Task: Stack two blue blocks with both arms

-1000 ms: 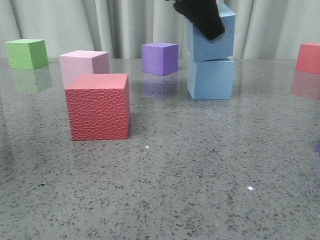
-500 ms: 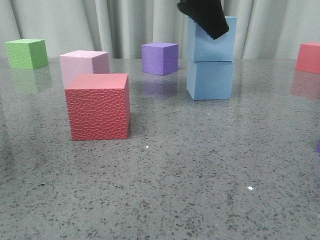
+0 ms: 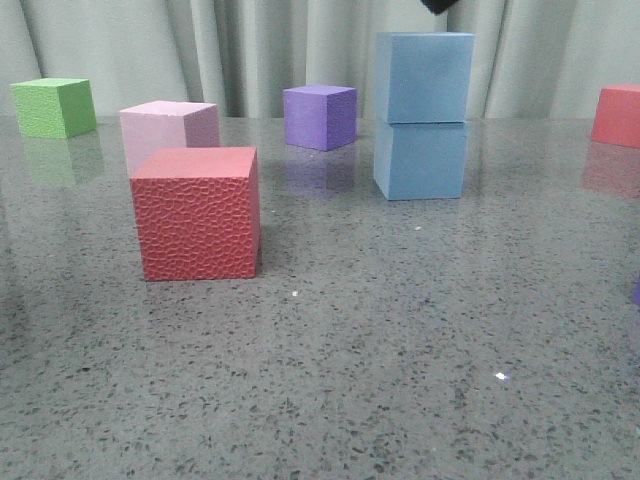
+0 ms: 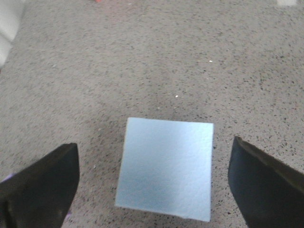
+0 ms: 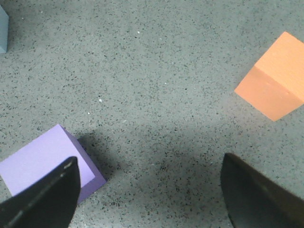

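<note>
Two blue blocks stand stacked at the back of the table, the upper block (image 3: 424,78) resting squarely on the lower block (image 3: 421,158). Only a dark tip of my left gripper (image 3: 436,5) shows at the top edge of the front view, clear above the stack. In the left wrist view the left gripper (image 4: 154,142) is open, its fingers wide on either side of the upper block's top face (image 4: 166,173) and not touching it. My right gripper (image 5: 149,156) is open over bare table, holding nothing.
A red cube (image 3: 197,213) sits front left, with a pale pink cube (image 3: 168,128) behind it. A green cube (image 3: 54,107) is far left, a purple cube (image 3: 320,116) left of the stack, a red cube (image 3: 617,115) far right. Beside the right gripper lie a purple cube (image 5: 42,164) and an orange cube (image 5: 273,88).
The left gripper let go of the upper blue block and rose almost out of the front view. The block, tilted before, now sits flat on the lower one.
</note>
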`<state>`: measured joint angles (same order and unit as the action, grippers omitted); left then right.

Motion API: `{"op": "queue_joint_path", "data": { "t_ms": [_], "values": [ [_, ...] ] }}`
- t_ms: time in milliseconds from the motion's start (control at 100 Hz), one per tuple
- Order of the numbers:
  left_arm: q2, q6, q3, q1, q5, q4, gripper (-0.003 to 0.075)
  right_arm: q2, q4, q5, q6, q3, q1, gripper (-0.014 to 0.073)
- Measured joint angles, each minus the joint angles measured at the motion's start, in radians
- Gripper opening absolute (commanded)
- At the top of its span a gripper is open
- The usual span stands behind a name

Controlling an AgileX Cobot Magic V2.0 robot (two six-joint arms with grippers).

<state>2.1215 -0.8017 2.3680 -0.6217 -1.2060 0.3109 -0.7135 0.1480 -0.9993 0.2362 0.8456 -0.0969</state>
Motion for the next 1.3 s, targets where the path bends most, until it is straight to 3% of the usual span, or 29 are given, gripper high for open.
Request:
{"op": "queue_joint_path", "data": {
  "t_ms": [220,580,930,1300],
  "values": [
    [-0.03,0.129,0.033,0.035,-0.004,-0.018,0.0611,0.0,0.0,0.0,0.0,0.0,0.0,0.06],
    [-0.099,0.315,0.035,0.209,-0.053,-0.014,0.0608,0.0,0.0,0.0,0.0,0.0,0.0,0.06],
    [-0.15,0.435,0.035,0.316,-0.063,-0.092,0.0603,0.0,0.0,0.002,0.0,0.0,0.0,0.06],
    [-0.258,0.472,0.001,0.418,-0.065,-0.122,0.0576,0.0,0.0,0.002,0.0,0.0,0.0,0.06]
  ]
}}
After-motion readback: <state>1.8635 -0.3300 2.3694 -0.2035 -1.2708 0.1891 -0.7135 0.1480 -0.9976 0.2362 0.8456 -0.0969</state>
